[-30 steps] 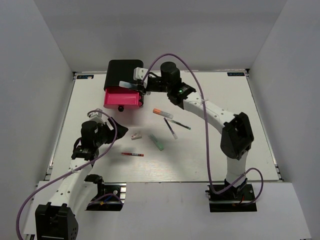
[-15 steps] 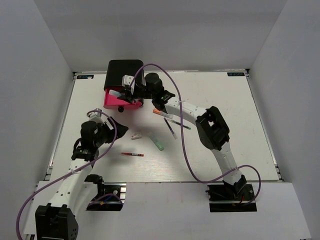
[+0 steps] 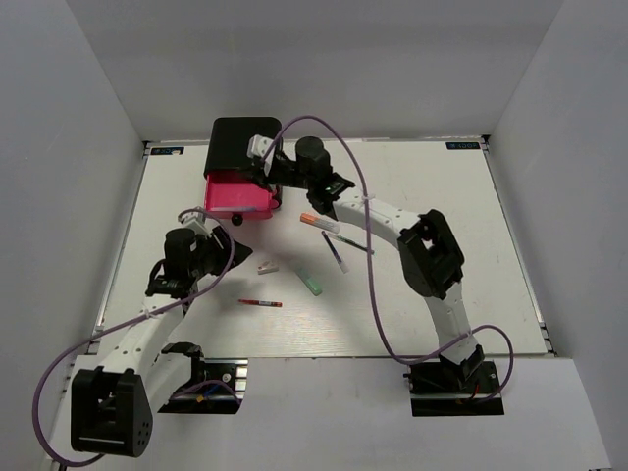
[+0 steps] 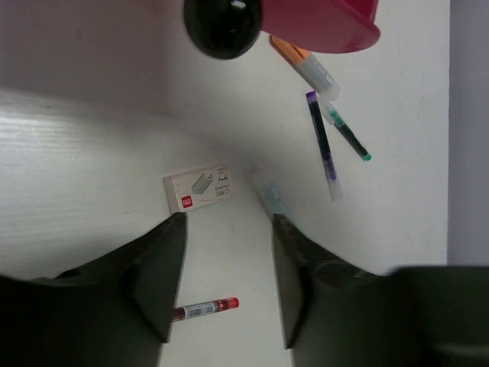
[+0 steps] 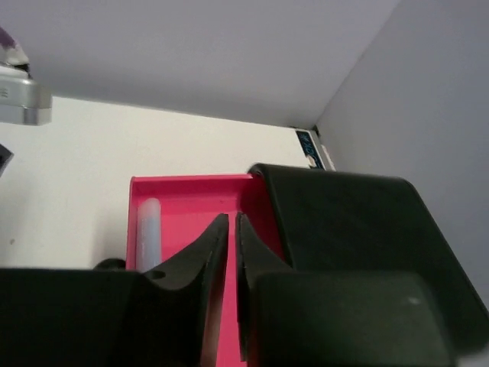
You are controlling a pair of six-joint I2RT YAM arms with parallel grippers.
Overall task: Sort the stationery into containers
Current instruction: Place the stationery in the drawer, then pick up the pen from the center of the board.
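The black chest (image 3: 240,142) stands at the back with one pink drawer (image 3: 238,194) pulled out. My right gripper (image 3: 263,165) hovers over that drawer, shut and empty (image 5: 232,222). A light-blue marker (image 5: 147,233) lies inside the drawer (image 5: 191,191). My left gripper (image 3: 203,237) is open and empty (image 4: 228,222), just in front of the drawer's black knob (image 4: 221,27). On the table lie the white eraser (image 3: 266,265), red pen (image 3: 260,303), green marker (image 3: 308,279), orange-capped marker (image 3: 319,223), dark blue pen (image 3: 336,252) and green-tipped pen (image 3: 351,243).
Grey walls enclose the white table (image 3: 442,255) at the back and sides. The right arm's purple cable (image 3: 365,245) loops over the table's middle. The loose items lie between the two arms.
The right gripper carried the light-blue marker over the drawer and let it go; it now lies inside. The left gripper has moved slightly toward the drawer's knob.
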